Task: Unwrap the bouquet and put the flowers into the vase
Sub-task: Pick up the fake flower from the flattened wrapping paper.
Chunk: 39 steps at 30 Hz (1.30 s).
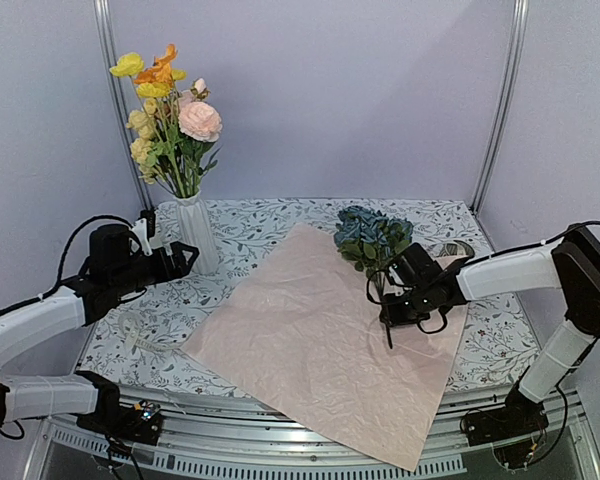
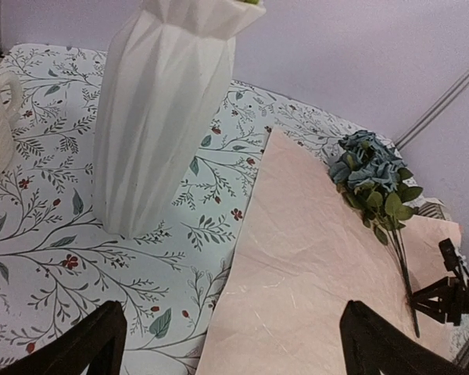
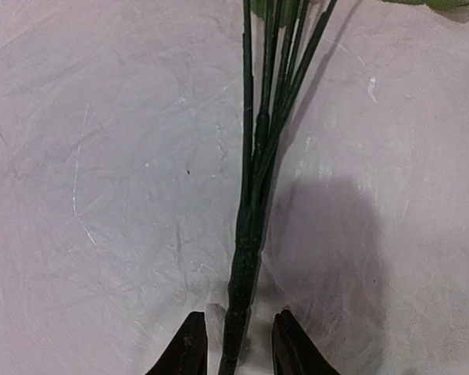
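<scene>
On the pink paper (image 3: pixel 102 156), right fingers (image 3: pixel 189 348) flank the stems (image 3: pixel 254 172) (small gaps).

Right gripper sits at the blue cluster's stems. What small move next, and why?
Probably close the right gripper on the stems: its jaws flank the bundle with slim gaps showing, so nothing is gripped yet, and the blue cluster lies on the paper.

No legible text, labels, brands, numbers or signs, any view
</scene>
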Each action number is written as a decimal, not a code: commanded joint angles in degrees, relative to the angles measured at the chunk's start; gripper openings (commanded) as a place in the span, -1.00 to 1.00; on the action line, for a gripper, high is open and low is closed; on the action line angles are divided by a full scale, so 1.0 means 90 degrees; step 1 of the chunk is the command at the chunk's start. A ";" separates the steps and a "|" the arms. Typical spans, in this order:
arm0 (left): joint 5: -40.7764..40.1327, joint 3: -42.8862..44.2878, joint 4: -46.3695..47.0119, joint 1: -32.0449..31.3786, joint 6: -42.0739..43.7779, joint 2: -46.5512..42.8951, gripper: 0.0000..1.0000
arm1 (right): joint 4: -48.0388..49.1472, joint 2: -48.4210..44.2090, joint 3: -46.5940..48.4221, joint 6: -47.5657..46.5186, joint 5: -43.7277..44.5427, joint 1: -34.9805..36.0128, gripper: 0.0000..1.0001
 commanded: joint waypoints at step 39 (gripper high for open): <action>0.1461 -0.0120 0.1083 0.0011 -0.0622 -0.0180 0.95 | 0.1945 -0.2950 -0.0742 -0.0468 0.0232 0.0131 -0.92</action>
